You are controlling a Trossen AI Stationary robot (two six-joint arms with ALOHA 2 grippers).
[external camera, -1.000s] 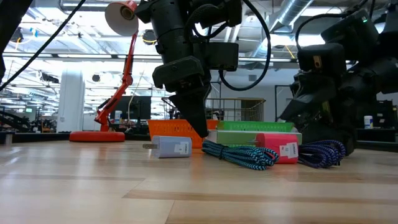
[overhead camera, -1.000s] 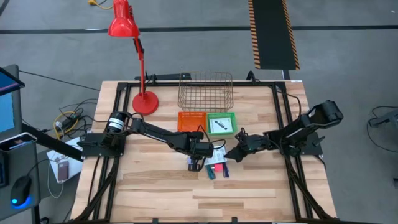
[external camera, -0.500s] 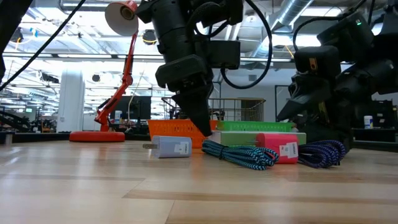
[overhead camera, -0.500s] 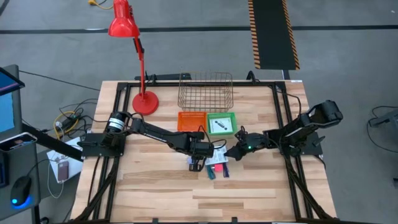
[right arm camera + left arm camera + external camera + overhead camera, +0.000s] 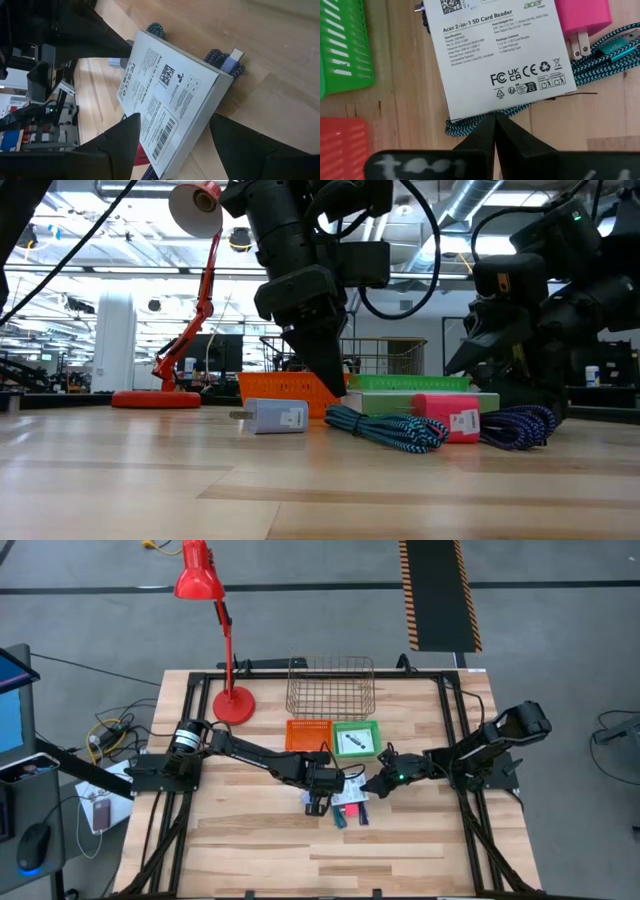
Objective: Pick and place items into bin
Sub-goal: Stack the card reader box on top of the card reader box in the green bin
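A white printed card pack (image 5: 505,50) (image 5: 170,100) lies tilted on a teal braided cable (image 5: 600,55) and a blue one (image 5: 515,425), beside a pink plug block (image 5: 585,20) (image 5: 450,418). A pale blue charger (image 5: 275,417) rests on the wood to their left. My left gripper (image 5: 495,117) (image 5: 318,802) is shut and points down at the pack's edge. My right gripper (image 5: 180,145) (image 5: 372,785) is open, with a finger on each side of the pack's end. A white box printed with a dark device lies in the green bin (image 5: 372,728). My left gripper's shut fingertips (image 5: 487,125) stand at the card pack's edge (image 5: 485,111), just over the teal cable, coming from above. Whether they touch the pack or the cable, I cannot tell. My right gripper's fingers (image 5: 125,135) flank the pack's end (image 5: 165,160); I cannot tell whether they touch it.
An orange bin (image 5: 308,733) sits next to the green bin, with a wire basket (image 5: 330,688) behind them. A red desk lamp (image 5: 232,700) stands at the far left. Bare wood lies toward the table's near edge (image 5: 320,860).
My left gripper has edged a little toward the table's right, closer to the card pack, staying shut. The items have kept their places.
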